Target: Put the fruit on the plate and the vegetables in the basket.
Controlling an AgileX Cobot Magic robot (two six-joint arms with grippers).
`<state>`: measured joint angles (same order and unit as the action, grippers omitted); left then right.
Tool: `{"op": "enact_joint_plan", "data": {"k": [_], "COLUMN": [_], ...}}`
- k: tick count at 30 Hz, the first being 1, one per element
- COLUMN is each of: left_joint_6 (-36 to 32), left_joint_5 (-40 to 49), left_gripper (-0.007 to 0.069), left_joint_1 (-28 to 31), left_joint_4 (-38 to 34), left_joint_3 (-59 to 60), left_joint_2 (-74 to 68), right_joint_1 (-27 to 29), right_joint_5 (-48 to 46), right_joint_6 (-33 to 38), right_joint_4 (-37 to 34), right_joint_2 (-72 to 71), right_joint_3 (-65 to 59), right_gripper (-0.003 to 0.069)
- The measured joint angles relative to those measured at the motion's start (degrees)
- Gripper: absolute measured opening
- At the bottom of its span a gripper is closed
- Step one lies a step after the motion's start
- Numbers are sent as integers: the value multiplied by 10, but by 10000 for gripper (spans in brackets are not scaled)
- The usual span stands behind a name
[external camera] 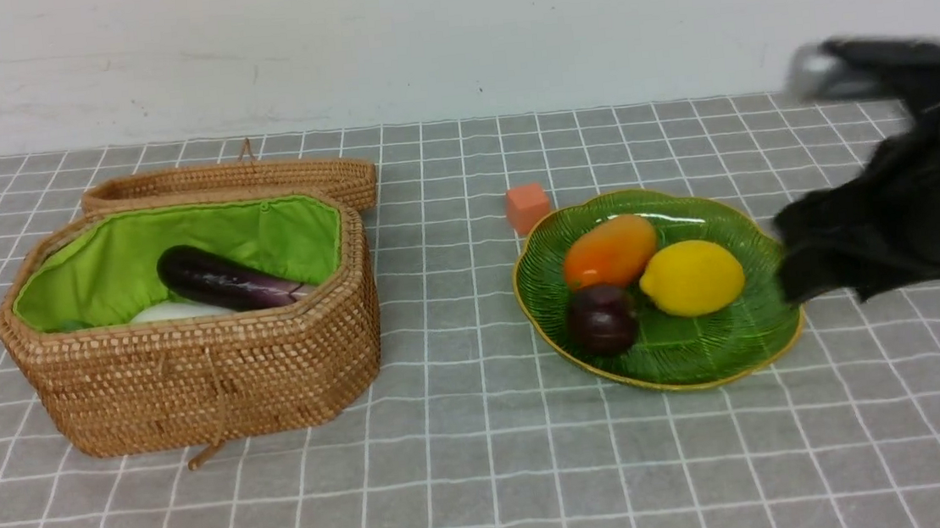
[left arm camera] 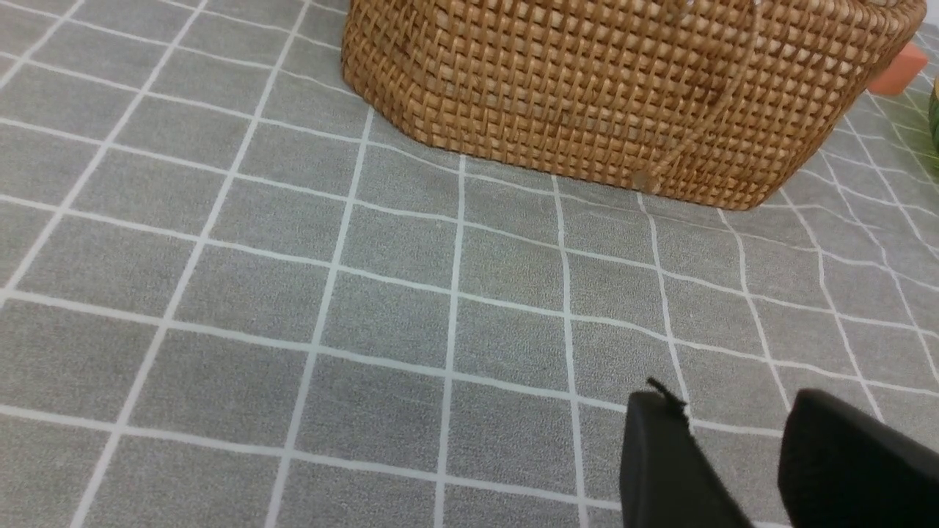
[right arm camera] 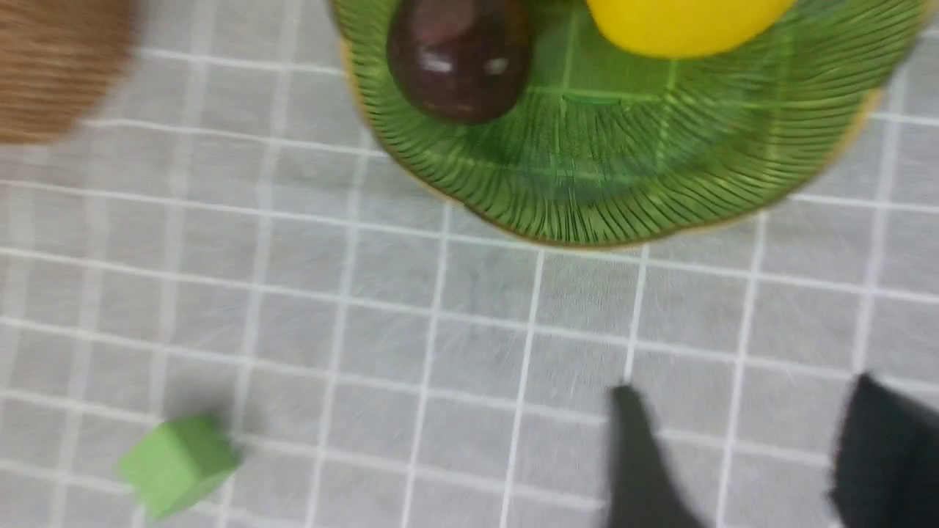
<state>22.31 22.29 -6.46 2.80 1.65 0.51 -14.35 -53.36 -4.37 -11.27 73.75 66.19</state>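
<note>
Basically you've got a grey cloth [external camera: 488, 467] w/ a white grid under a plain white wall [external camera: 415, 30]; no writing or labels readable anywhere. Basket [external camera: 199, 381], lid back, sits left w/ the eggplant [external camera: 225, 281] and white veg [external camera: 172, 311] inside. Plate [external camera: 698, 346] to the right holds mango [external camera: 609, 252], lemon [external camera: 692, 277], maroon fruit [external camera: 602, 318]. Right gripper [right arm camera: 741, 447], blurred, is spread apart, empty, just beside the plate. Left gripper [left arm camera: 733, 447] is parted, empty, near the basket.
</note>
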Motion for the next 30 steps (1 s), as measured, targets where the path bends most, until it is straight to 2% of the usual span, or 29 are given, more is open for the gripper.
{"op": "enact_joint_plan", "data": {"k": [2,5,8,15,23,30], "left_joint_6": [0,0,0,0,0,0], "left_joint_5": [0,0,0,0,0,0], "left_gripper": [237,239,239,239,239,239], "left_joint_1": [0,0,0,0,0,0], "left_joint_4": [0,0,0,0,0,0], "left_joint_3": [0,0,0,0,0,0], "left_joint_2": [0,0,0,0,0,0], "right_joint_1": [0,0,0,0,0,0], "right_joint_5": [0,15,51,156,155,152], "right_joint_6": [-3,-10,-1,25,25,25], "right_joint_4": [1,15,41,101,131,131], "right_joint_2": [-37,-175,-279,-457,-576,-595], "right_joint_3": [-19,-108,-204,-401,-456,-456], "right_gripper": [256,55,-14,-18,-16,-13]}}
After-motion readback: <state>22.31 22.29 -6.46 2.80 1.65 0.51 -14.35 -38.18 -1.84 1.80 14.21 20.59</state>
